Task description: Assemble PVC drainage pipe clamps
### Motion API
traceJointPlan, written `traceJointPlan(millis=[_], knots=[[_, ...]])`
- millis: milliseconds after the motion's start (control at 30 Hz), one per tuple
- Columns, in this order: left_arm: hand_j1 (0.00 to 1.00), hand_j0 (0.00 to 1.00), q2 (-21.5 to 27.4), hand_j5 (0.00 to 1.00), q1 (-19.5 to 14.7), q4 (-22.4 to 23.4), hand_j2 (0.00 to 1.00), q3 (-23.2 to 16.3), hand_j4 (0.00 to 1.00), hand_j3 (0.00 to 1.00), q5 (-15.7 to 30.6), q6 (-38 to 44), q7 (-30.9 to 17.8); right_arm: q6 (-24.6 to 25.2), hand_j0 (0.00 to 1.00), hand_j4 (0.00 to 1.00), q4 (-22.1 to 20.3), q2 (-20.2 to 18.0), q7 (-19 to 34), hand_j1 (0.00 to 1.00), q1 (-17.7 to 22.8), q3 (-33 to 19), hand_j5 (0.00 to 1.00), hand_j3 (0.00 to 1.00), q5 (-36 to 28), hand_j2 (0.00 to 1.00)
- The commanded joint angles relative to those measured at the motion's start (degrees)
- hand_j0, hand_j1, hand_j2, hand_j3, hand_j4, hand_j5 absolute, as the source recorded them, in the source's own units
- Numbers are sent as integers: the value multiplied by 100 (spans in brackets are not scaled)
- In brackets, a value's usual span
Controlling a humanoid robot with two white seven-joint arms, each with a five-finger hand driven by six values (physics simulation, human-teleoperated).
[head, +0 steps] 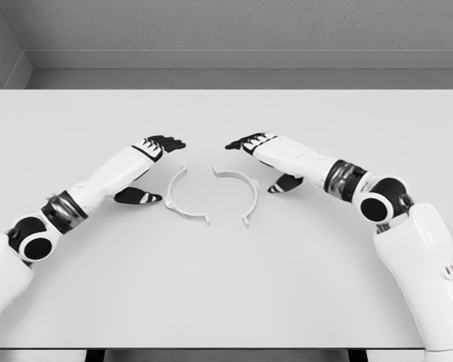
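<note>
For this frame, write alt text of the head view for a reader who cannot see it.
Two white half-ring clamp pieces, the left clamp half and the right clamp half, lie apart on a grey table, curved sides outward. The left hand and the right hand hover open beside them, holding nothing.

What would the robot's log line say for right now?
left hand: open, beside left clamp half | right hand: open, beside right clamp half | halves: apart, flat on table | nothing held
</note>
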Motion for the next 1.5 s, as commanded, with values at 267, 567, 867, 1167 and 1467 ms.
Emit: traceJointPlan(millis=[267,567,867,1167,1467], knots=[[100,100,-46,100,0,0,100,3,100,100,35,-1,2,28,100,100,52,253,4,100,0,39,100,100,-13,100],[100,100,-134,100,53,-79,100,3,100,100,-53,-1,2,150,100,100,70,368,4,100,-44,153,100,100,-4,100],[100,100,-160,100,62,-79,100,3,100,100,-61,-1,2,274,100,100,52,482,4,100,-97,197,100,100,-13,100],[100,100,-196,100,70,-97,100,3,100,100,-79,-1,2,247,100,100,-536,-229,111,100,123,-1244,100,100,-285,100],[100,100,-160,100,9,-44,100,38,100,100,-70,-1,2,-430,100,100,-1003,-810,111,100,949,-2343,100,100,-795,100]])
